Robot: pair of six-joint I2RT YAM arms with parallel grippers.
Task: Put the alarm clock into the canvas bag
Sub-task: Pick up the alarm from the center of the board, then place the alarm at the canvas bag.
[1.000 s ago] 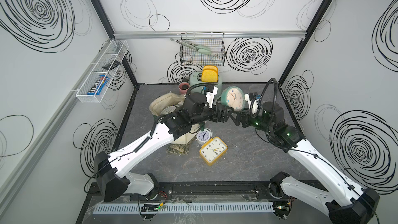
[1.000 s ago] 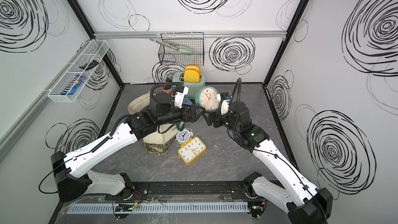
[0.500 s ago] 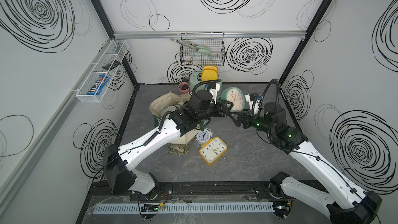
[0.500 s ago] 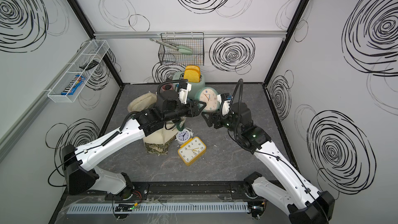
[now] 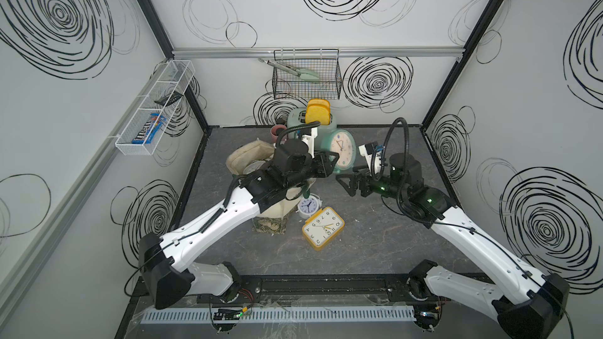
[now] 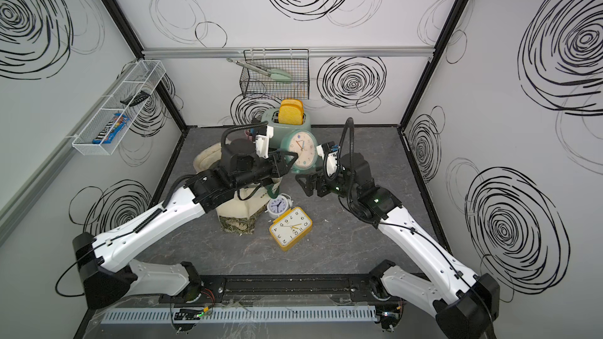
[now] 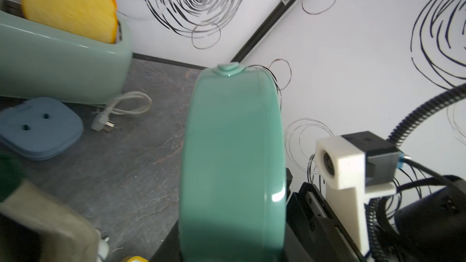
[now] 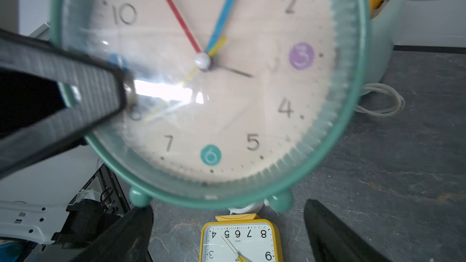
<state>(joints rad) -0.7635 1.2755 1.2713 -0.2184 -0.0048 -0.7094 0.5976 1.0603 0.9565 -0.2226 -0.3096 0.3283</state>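
Observation:
The alarm clock (image 5: 343, 150) (image 6: 301, 150) is round and mint green with a cream face, and hangs upright in the air in front of the toaster. My left gripper (image 5: 332, 159) (image 6: 289, 158) is shut on its left edge; one black finger (image 8: 75, 91) lies across the glass. In the left wrist view the clock's green side (image 7: 232, 160) fills the gap between the jaws. My right gripper (image 5: 347, 179) (image 6: 305, 184) (image 8: 227, 235) stands open just below the clock, touching nothing. The canvas bag (image 5: 246, 158) (image 6: 208, 158), cream with a leafy base, stands open under my left arm.
A yellow square clock (image 5: 323, 228) (image 6: 290, 228) and a small white bell clock (image 5: 307, 205) lie on the floor beside the bag. A mint toaster (image 5: 301, 119) with toast, its cord (image 7: 126, 107) and a blue pad (image 7: 40, 127) are behind. A wire basket (image 5: 306, 79) hangs on the back wall.
My left gripper has closed on the green clock's edge. My right gripper has opened, let go of the clock and dropped slightly below it.

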